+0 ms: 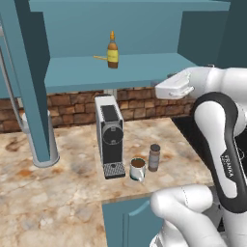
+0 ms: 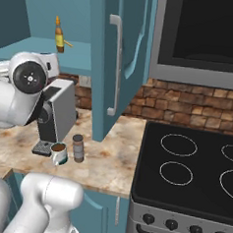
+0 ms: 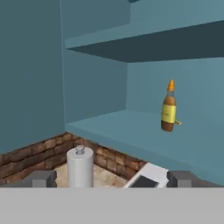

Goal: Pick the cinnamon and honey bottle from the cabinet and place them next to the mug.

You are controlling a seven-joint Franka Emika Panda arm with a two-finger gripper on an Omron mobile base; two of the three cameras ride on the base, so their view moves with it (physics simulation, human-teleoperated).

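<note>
Hand view looks into the cabinet point(image 3: 96, 87), where the honey bottle point(image 3: 169, 107) stands upright on the shelf, well ahead of the gripper point(image 3: 111, 178) and to the right of its line. The two finger tips point(image 3: 42, 178) rise far apart with nothing between them, so the claw is spread and empty.

From the left base view, the bottle point(image 1: 112, 50) sits alone on the shelf, directly above the coffee machine point(image 1: 110, 135). In front of the machine, on the counter point(image 1: 58, 193), the mug point(image 1: 138, 169) stands upright, and the cinnamon point(image 1: 154, 157) is already down just beside it, on the side away from the machine's drip tray. The right base view shows the same pair: mug point(image 2: 59, 153) and jar point(image 2: 78, 148) close together, with the open cabinet door point(image 2: 115, 59) hanging just past them.

That leaves the honey, judging by how things lie. The bottle is tall, narrow and light-looking; a finger arriving off-centre could tip it over or push it deeper. The arm must also reach in over the coffee machine and beside the door, so an elbow or wrist could knock either one. Later, lowering the bottle next to the mug risks nudging the jar or spilling the brown drink if the spot chosen is too tight.
</note>
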